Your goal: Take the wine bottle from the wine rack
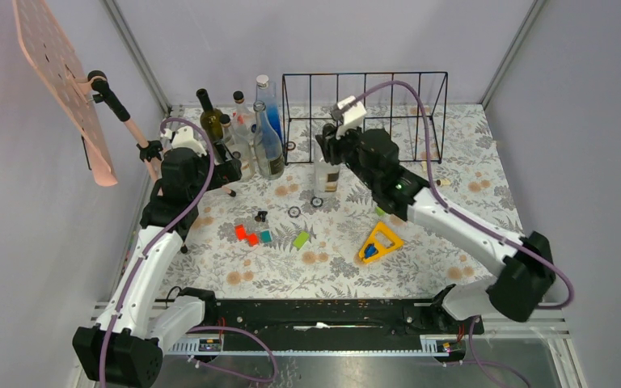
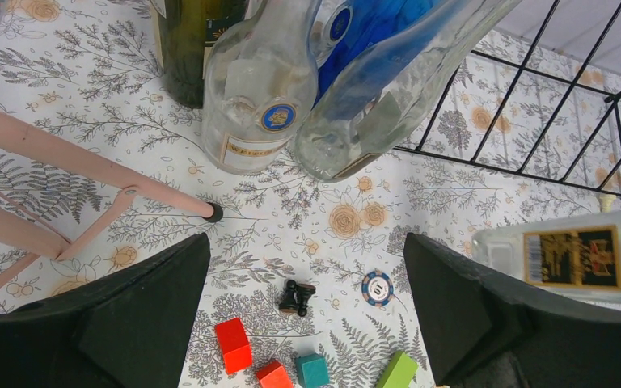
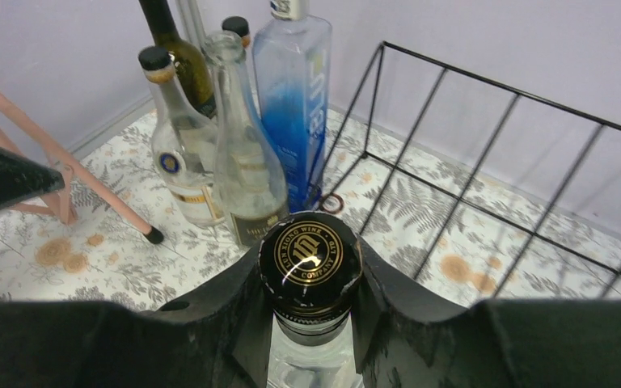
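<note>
plainly the right gripper (image 3: 310, 314) is clamped around the neck of the upright wine bottle (image 3: 310, 257), which stands just on the near side of the wine rack (image 1: 364, 74).

one black wire wine rack (image 1: 364, 74). six bottles: five clustered bottles (image 1: 268, 149) just left of the rack, one wine bottle (image 1: 326, 174) in front of it. four small blocks (image 1: 241, 232) further in front: two red, one teal, one green. one yellow triangle (image 1: 380, 242).

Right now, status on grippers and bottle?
Left gripper open, empty. Right gripper shut on bottle neck. Bottle upright, outside rack. Nothing blocking it.
</note>
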Action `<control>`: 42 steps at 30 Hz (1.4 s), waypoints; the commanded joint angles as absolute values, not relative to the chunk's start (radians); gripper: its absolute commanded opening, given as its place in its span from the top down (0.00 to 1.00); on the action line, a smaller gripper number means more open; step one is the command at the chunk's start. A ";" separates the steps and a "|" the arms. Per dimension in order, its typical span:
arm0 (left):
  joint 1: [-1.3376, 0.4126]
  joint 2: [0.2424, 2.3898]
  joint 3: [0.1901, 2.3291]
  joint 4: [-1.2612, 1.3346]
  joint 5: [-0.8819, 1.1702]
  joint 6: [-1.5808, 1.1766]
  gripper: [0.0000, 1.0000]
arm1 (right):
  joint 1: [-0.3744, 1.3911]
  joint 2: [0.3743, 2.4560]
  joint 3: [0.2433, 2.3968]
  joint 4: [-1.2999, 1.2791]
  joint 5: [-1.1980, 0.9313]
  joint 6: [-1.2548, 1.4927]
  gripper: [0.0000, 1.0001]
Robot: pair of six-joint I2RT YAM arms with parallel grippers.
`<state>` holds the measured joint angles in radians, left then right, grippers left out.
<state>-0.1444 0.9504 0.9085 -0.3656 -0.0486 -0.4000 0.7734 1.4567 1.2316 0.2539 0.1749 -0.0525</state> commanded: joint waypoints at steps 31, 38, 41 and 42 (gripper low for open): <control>-0.647 0.968 0.898 -0.033 0.050 -0.205 0.01 | 0.780 0.923 0.859 0.067 0.260 0.069 0.24; -0.731 0.975 0.855 0.088 0.164 -0.152 0.01 | 0.715 1.041 1.150 -0.340 0.236 0.211 0.21; -0.763 1.000 0.849 0.129 0.211 -0.138 0.02 | 0.574 1.083 1.201 -0.394 0.040 0.346 0.20; -0.775 1.016 0.853 0.136 0.218 -0.130 0.03 | 0.522 1.093 1.209 -0.401 -0.027 0.389 0.20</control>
